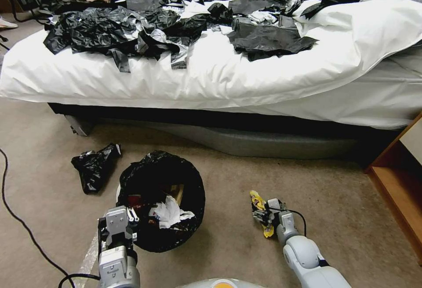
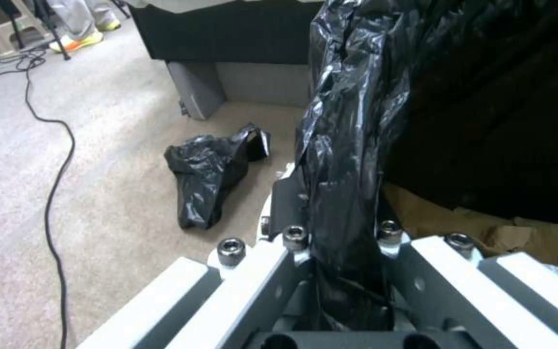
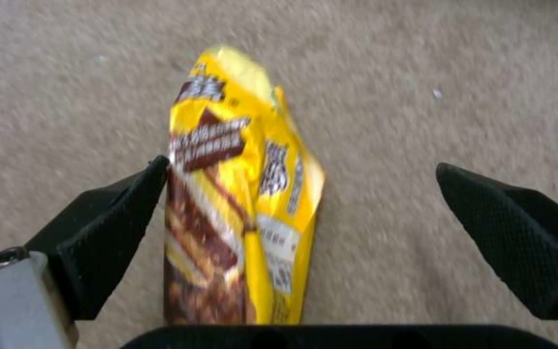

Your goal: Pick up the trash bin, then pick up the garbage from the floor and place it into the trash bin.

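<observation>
Right wrist view: right gripper, black textured fingers spread wide apart, poised low over the floor. Between the fingers, nearer one of them and touching its tip: yellow snack wrapper, brown-and-white print, lying flat on the beige carpet; not clamped.

Head view: right gripper at the carpet, to the right of the trash bin, the yellow wrapper beside and partly under it.

Left wrist view: left gripper, fingers closed together on the bin's rim, the crinkly black liner pinched between them. Brown paper lies inside the bin past the rim.

Head view: left gripper at the near-left edge of the bin. Bin contents: white crumpled tissue, brown paper, some red litter. Whether the bin rests on the floor or hangs just above it cannot be told.

Surroundings: loose black plastic bag on the carpet just left of the bin, apart from it; black cable trailing along the floor at far left; bed with white cover behind, strewn with more black plastic; wooden furniture at the right edge.
</observation>
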Motion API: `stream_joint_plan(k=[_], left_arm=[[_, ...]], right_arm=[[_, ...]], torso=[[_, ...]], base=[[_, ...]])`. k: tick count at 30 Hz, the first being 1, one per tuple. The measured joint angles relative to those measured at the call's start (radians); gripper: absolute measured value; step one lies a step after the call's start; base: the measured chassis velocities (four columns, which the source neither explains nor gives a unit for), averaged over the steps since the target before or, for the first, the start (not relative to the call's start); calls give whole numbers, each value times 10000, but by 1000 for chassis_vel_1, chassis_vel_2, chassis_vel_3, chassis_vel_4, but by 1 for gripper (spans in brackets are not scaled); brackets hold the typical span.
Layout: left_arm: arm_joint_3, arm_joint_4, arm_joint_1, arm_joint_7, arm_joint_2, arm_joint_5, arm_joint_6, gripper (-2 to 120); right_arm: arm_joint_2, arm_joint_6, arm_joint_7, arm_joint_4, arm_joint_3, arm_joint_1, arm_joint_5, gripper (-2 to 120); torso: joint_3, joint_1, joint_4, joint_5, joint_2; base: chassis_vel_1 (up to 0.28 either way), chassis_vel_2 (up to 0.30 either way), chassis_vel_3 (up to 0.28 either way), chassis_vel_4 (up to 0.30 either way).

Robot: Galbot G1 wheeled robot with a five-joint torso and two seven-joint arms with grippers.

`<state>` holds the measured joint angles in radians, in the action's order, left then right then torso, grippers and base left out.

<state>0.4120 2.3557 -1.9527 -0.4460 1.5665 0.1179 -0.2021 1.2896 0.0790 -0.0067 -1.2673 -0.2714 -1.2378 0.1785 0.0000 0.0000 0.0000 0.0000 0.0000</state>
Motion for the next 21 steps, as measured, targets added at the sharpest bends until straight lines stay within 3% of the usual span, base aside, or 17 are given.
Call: stream_joint_plan(k=[5,12,18,21], left_arm=[[-1,-14,-31,-4,-10,12,41,1],[-50,-8,-54,-72,-16,26,66,1],[-69,52,-91,-91,-1,41,90,1],[-68,89,-106,-100,0,46,96,1]], right_arm=[[89,-142,-35,279,-97,-59,-16,93],[319,-395,-58,414,-48,-236,-256,61],[421,-489,-21,688,9,-148,-364,43],[441,-590,-16,785,2,-125,-419,28]], torso=[[0,-1,1,1,0],[0,-1,0,0,0],[0,0,1,0,0],[0,0,1,1,0]], base=[[0,0,0,0],[0,0,0,0],[0,0,0,0],[0,0,0,0]])
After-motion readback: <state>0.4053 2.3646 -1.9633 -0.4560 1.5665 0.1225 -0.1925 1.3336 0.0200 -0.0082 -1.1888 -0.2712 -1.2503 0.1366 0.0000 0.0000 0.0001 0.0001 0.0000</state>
